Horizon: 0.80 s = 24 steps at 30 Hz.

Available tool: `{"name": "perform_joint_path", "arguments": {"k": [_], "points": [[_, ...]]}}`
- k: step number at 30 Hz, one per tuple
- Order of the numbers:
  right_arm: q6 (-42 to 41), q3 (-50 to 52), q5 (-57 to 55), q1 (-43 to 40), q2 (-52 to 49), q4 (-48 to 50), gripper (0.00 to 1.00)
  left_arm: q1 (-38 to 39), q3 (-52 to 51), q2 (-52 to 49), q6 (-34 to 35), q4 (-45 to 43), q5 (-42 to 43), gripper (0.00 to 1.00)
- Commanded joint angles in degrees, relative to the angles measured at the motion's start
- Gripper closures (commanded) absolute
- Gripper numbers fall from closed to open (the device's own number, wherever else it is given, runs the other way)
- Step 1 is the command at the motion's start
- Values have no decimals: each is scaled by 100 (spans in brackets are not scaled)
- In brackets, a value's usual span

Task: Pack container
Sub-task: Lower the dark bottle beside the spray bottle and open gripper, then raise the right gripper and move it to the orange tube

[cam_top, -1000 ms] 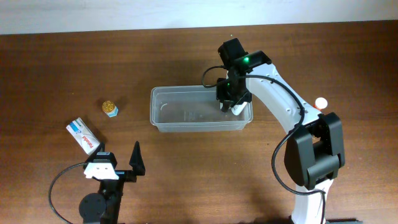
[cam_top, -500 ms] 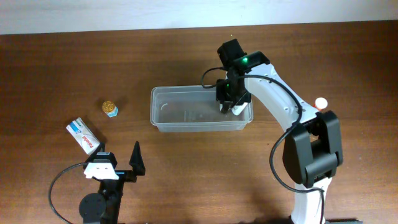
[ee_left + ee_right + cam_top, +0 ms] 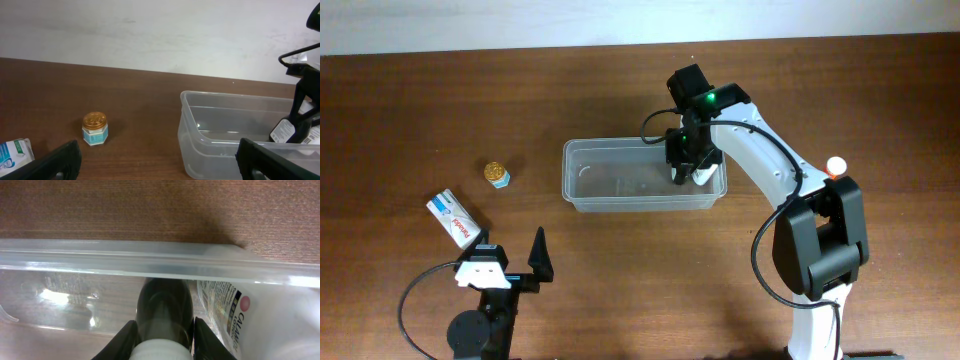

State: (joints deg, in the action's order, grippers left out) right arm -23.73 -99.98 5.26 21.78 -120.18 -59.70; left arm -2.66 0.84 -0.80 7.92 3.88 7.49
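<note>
A: From overhead, where's the container (image 3: pixel 610 180)?

B: In the middle of the brown wooden table (image 3: pixel 400 120), long side running across. The right gripper (image 3: pixel 688 172) reaches down into its right end. The left gripper (image 3: pixel 510 262) sits at the near left edge, jaws spread wide and holding nothing. A gold-lidded jar (image 3: pixel 497 174) and a white box (image 3: pixel 454 219) lie well apart from the container, off to the left.

A: And the left wrist view?

B: Those wide-open fingers show low in frame, with the jar beyond them. The container's clear wall is to the right, with the other arm inside it. Behind the table is a plain pale wall (image 3: pixel 150 30).

A: Right wrist?

B: Its fingers (image 3: pixel 125 336) sit against both sides of a black-and-white bottle (image 3: pixel 165 305), but they're starting to let it go. The bottle is below the rim, just beside a labelled bottle (image 3: pixel 225 310) lying on the container floor.

A: How should it finish the placing well?

B: I'd rest the bottle on the floor before letting go fully. Part the jaws only slightly so the neighbour isn't knocked, then lift straight up clear of the rim. The container looks light and could slide on that smooth wood
</note>
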Motion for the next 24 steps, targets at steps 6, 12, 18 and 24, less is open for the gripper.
{"name": "perform_joint_path", "arguments": {"k": [6, 12, 18, 24], "points": [[208, -363, -44, 44, -94, -103, 69, -28, -33, 50, -74, 7, -24, 1], [210, -745, -452, 44, -94, -474, 69, -28, -33, 50, -74, 7, -24, 1], [234, -1025, -490, 44, -94, -660, 69, -28, -33, 50, -74, 7, -24, 1], [249, -1069, -485, 44, -94, -787, 69, -28, -33, 50, -74, 7, -24, 1]]}}
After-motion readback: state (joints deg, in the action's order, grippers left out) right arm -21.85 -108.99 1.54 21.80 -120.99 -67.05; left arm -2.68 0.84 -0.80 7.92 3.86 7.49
